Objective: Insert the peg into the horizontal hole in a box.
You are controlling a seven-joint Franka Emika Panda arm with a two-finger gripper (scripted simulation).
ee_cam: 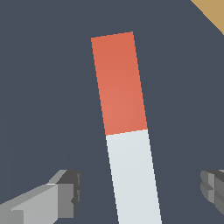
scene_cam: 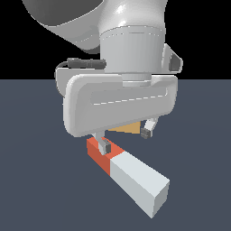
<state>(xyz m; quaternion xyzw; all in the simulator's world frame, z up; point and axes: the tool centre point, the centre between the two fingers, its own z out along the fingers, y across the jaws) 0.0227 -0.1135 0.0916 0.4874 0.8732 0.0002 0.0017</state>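
Flat dark grey floor, black background behind, no edges in sight. Peg [scene_cam: 128, 173] flat on floor, red third toward arm, white end pointing away toward viewer in exterior view. Jaws [scene_cam: 125, 139] wide, empty, poised above peg: in wrist view fingers [ee_cam: 61, 197] well apart either side of white section, clear gaps both sides, nothing touching. Straddle looks set for descent and pinch across peg's width. Grasp on white part near colour join would leave red end free, probably the lead end for insertion. Box [scene_cam: 124, 129] mostly hidden behind hand in exterior view; only tan sliver shows, plus a corner in wrist view beyond red end. Hole not visible, so alignment unknown. Open floor all round peg, plenty of room to lift and swing. Main risk: peg skewed relative to fingers, could twist on closing.
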